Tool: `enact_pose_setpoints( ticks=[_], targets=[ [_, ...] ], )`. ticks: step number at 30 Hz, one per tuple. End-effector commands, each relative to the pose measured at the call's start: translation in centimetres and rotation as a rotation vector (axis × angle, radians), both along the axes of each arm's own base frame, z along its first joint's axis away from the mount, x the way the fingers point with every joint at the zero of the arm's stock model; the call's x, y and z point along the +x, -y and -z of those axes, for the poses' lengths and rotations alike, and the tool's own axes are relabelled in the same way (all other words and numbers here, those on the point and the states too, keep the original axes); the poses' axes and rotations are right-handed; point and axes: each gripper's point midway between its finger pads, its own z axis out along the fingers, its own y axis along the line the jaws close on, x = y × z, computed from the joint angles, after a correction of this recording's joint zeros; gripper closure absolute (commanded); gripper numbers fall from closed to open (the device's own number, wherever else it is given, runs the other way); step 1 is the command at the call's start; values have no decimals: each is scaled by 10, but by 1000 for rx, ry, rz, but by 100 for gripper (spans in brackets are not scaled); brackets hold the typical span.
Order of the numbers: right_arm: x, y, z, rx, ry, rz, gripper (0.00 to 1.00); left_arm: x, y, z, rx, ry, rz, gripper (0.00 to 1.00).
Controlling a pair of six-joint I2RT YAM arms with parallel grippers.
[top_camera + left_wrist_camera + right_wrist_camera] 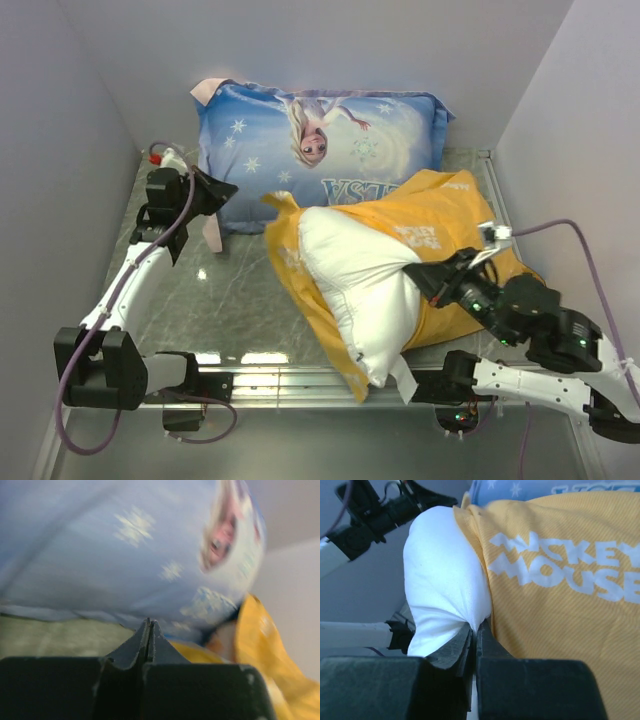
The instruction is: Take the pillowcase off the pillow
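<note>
Clenched on pillow [445,575]: right gripper [474,629], pillowcase [560,610] right of fingertips. Clenched empty: left gripper [149,630], Elsa cushion [115,555] above.

**Where my three eyes sit**

The top camera hangs above and behind my bases and looks down over the whole worktop [230,300]. My left wrist camera looks past my left gripper [149,627], close and blurred, onto the Elsa pillow [125,555]. My right wrist camera sits hard against the pillow [445,580] and the pillowcase [560,605]. All three views share that pillowcase.

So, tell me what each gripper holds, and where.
Right gripper pinches the plump white pillow at the edge of the yellow-orange fabric pillowcase; left gripper holds nothing.
</note>
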Motion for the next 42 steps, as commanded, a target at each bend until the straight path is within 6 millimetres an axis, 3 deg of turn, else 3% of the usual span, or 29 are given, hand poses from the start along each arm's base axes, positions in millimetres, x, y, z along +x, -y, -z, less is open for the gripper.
enact_pose_setpoints(
  ticks=[1,6,9,12,13,16,22,24,26,36,42],
  targets=[
    [-4,48,-93,288,137,93,100,23,-51,11,84,25,-204,99],
    [-4,45,-99,295,148,84,100,20,-49,17,92,18,-192,99],
    [-2,31,-98,265,139,58,100,14,-41,3,76,58,-148,99],
    [0,13,-90,245,124,30,100,-3,-13,-24,61,120,-25,73],
    [2,7,-86,244,120,27,100,-12,-5,-45,53,173,9,53],
    [5,-1,-84,231,113,20,100,-44,22,-78,52,271,110,35],
    [7,-3,-99,218,136,23,100,-97,40,-63,63,281,194,34],
    [9,-6,-99,200,134,22,100,-113,55,-55,56,287,264,35],
    [9,-7,-102,198,138,22,100,-130,66,-63,42,336,313,36],
    [12,-12,-103,190,136,25,100,-158,81,-54,23,359,405,34],
    [13,-13,-99,183,129,33,100,-158,83,-67,-9,404,406,33]
  ],
)
